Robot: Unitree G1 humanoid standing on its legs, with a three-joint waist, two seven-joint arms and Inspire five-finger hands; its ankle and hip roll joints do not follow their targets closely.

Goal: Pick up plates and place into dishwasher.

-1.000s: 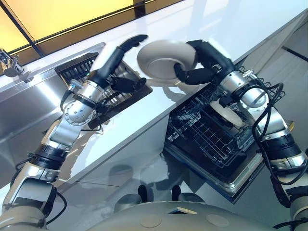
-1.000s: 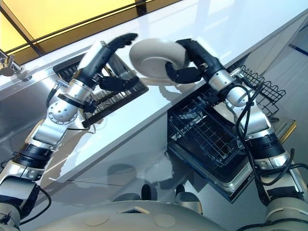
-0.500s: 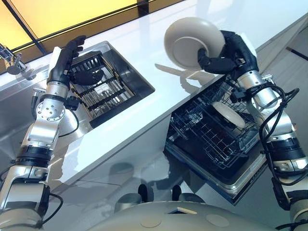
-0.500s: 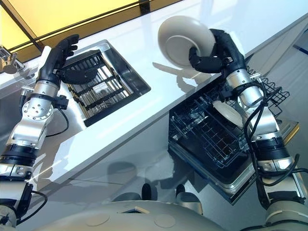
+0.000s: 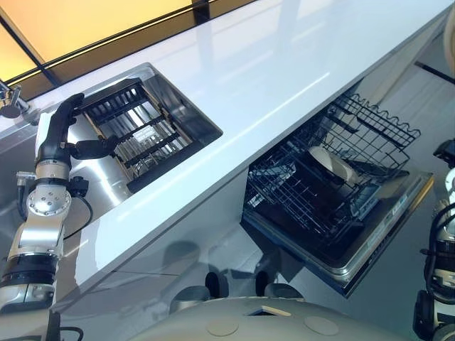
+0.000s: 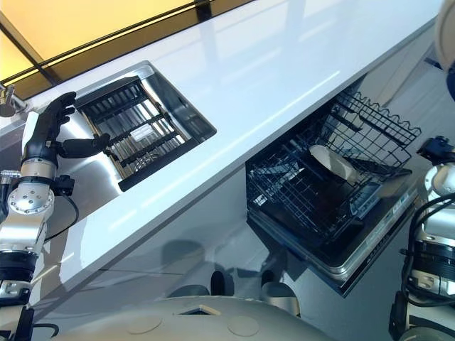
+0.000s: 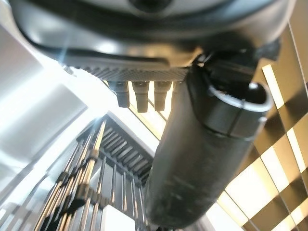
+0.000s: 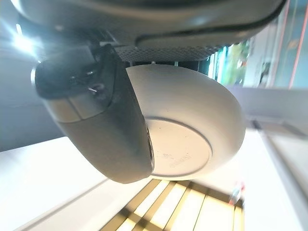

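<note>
A white plate sits in my right hand, the thumb curled under its base and the fingers behind its rim. A pale sliver of that plate shows at the far right edge, above the dishwasher. The open dishwasher's black wire rack holds another white plate standing tilted. My left hand hangs open at the left edge of the sink, holding nothing, its thumb stretched toward the sink's wire rack.
A long white counter runs diagonally between the steel sink and the dishwasher. The dishwasher's door is folded down under the rack. A tap stands at the far left.
My right hand has carried the plate up and to the right, out past the eye views' edge. My left hand has drawn back left from over the sink to its left rim.
</note>
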